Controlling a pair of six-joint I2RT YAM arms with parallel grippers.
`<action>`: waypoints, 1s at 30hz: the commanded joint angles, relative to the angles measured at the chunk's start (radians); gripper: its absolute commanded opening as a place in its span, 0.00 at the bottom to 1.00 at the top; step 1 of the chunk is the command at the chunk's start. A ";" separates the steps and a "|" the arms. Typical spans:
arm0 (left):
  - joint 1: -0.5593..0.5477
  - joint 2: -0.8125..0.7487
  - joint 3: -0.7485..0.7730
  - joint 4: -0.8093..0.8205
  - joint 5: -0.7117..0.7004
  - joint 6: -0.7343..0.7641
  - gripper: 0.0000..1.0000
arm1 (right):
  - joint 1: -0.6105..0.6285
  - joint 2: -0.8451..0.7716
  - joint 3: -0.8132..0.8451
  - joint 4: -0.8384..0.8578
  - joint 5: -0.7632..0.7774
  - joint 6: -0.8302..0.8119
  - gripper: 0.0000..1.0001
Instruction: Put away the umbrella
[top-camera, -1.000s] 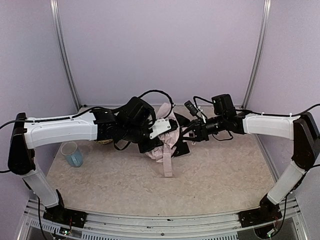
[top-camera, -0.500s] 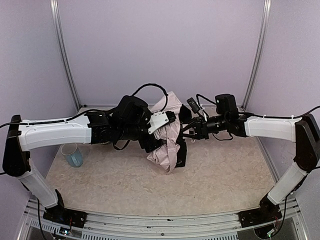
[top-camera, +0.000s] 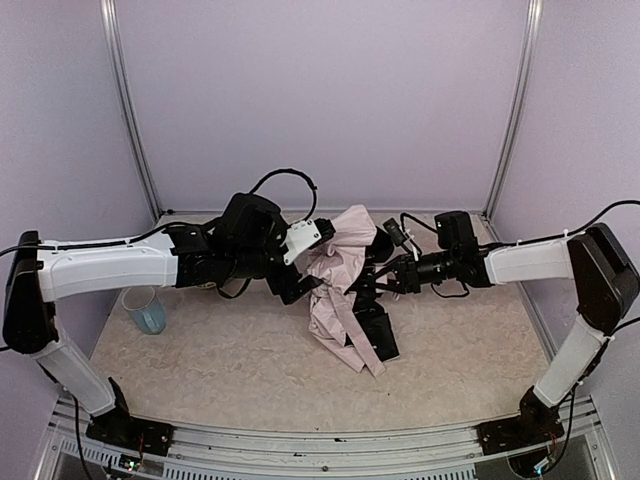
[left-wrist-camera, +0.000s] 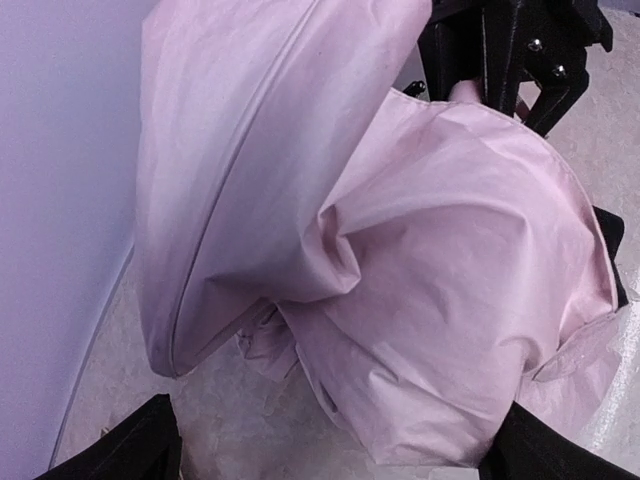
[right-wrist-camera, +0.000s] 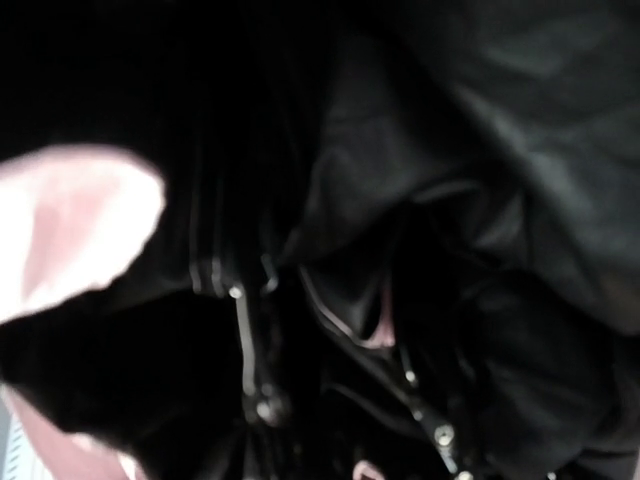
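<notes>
Umbrella, pale pink folding canopy with black lining (top-camera: 335, 290), hangs crumpled between arms, unfurled and not stowed. We note left gripper (left-wrist-camera: 345, 455) spread wide around fabric; right gripper (top-camera: 380, 278) buried in lining, grip untellable.

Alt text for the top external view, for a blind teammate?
A crumpled pale pink umbrella, black lining showing, sits centre, with the left end effector and right end effector against its fabric. A blue cup stands left.

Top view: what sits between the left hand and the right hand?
The umbrella, its crumpled pink fabric filling the gap, as the top view shows.
</notes>
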 joint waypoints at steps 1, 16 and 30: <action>0.001 -0.063 -0.014 0.042 0.025 -0.015 0.99 | -0.029 0.016 0.004 0.116 0.015 0.025 0.00; 0.116 -0.184 -0.124 0.394 0.353 -0.413 0.99 | -0.108 -0.069 0.151 0.187 0.120 0.065 0.00; 0.035 -0.055 -0.106 0.602 0.435 -0.369 0.62 | -0.106 -0.216 0.287 0.285 0.213 0.144 0.00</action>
